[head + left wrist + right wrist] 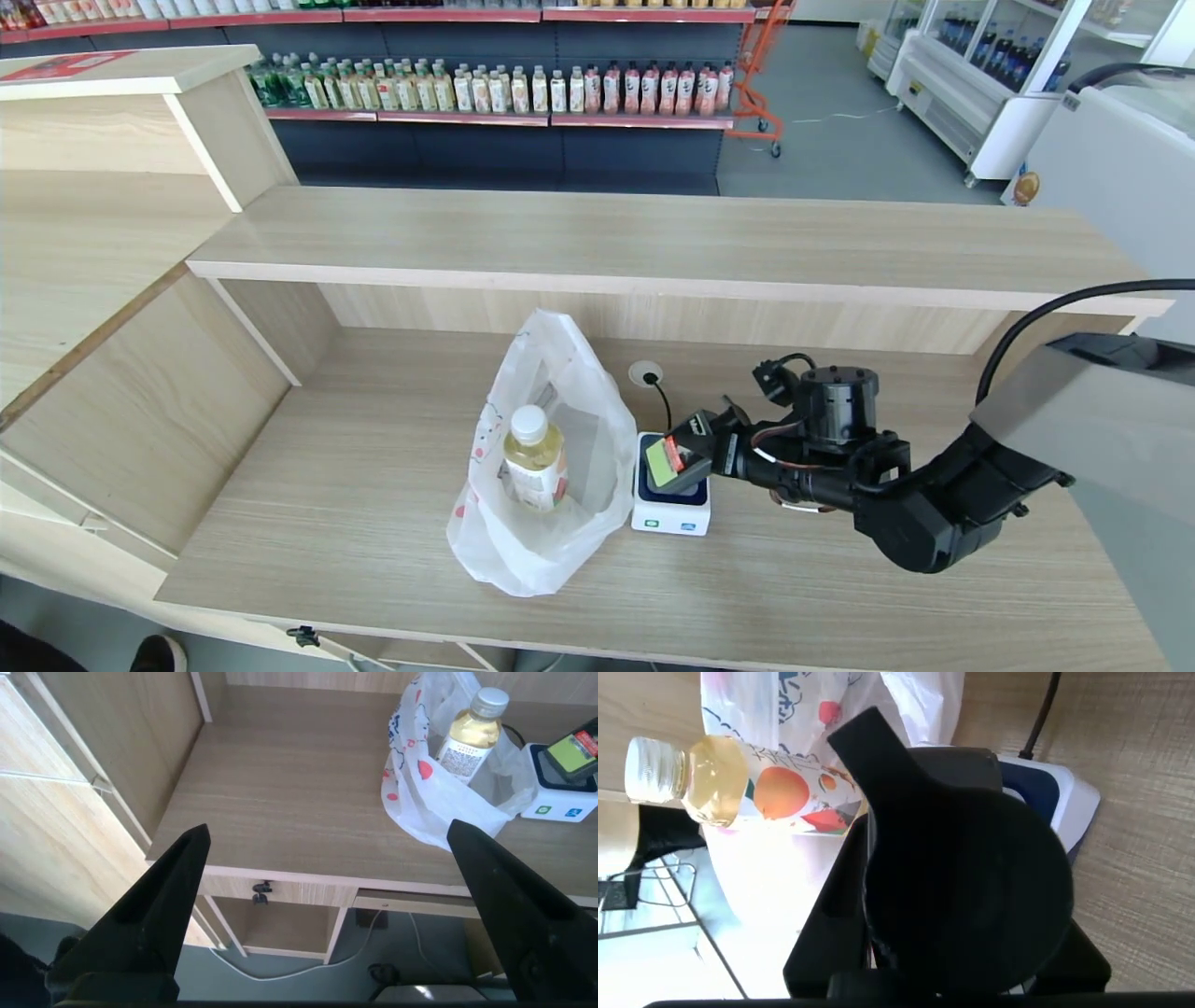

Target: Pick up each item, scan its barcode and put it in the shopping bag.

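A white plastic shopping bag [569,523] stands open mid-counter with a capped bottle of yellow drink [534,457] upright inside it. Right beside the bag sits a white and blue scanner box [670,511]. My right gripper [680,455] hovers just above the scanner, shut on a small green and red pack [665,463]. From the left wrist I see the bag [411,775], the bottle [472,733] and the pack [572,751] over the scanner [561,803]. My left gripper [329,835] hangs open and empty off the counter's front edge. The right wrist view shows the bottle [719,779] and the scanner [1060,798].
A raised wooden ledge [653,243] runs along the back of the counter, and a side wall [140,420] closes its left end. The scanner's cable runs into a grommet hole [646,375]. Bare counter [355,504] lies left of the bag and at the front right.
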You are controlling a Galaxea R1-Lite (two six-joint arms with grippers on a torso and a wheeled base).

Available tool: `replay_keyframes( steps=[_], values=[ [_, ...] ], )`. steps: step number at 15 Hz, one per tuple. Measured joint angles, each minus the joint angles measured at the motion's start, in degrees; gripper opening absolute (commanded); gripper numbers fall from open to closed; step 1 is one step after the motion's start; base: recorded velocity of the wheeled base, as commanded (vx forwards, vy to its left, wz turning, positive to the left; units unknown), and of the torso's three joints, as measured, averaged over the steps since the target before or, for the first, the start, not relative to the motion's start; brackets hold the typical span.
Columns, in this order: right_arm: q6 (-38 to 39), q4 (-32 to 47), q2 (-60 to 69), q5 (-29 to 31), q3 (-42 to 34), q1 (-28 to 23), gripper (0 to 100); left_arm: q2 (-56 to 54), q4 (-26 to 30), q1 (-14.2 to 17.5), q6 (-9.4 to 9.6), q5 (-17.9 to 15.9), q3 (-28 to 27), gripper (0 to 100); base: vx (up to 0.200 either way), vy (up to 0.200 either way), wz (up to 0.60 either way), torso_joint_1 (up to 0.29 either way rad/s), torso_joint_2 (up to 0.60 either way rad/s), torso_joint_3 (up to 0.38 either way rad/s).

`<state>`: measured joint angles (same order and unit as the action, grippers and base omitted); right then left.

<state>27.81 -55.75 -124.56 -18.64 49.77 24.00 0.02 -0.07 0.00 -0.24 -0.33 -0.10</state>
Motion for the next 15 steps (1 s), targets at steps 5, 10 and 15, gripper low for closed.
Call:
replay_keyframes(
  steps=[5, 10, 15],
  values=[
    [-12.62, 1.04, 9.4, 0.01, -5.07, -1.85, 0, 0.0, 0.0, 0.0, 0.09, 0.0, 0.0, 100, 0.0, 0.0, 0.0, 0.0, 0.0, 0.0],
    [-15.36, 1.04, 16.93, -0.29, -11.11, -4.94, 0, 0.0, 0.0, 0.0, -0.07, 0.0, 0.0, 100, 0.0, 0.08, 0.0, 0.0, 0.0, 0.0],
    [-12.62, 1.58, 17.9, -1.23, -9.56, -4.72, 0, 0.0, 0.0, 0.0, 0.11, -0.02, 0.0, 100, 0.0, 0.16, 0.0, -0.003, 0.0, 0.002]
  ],
)
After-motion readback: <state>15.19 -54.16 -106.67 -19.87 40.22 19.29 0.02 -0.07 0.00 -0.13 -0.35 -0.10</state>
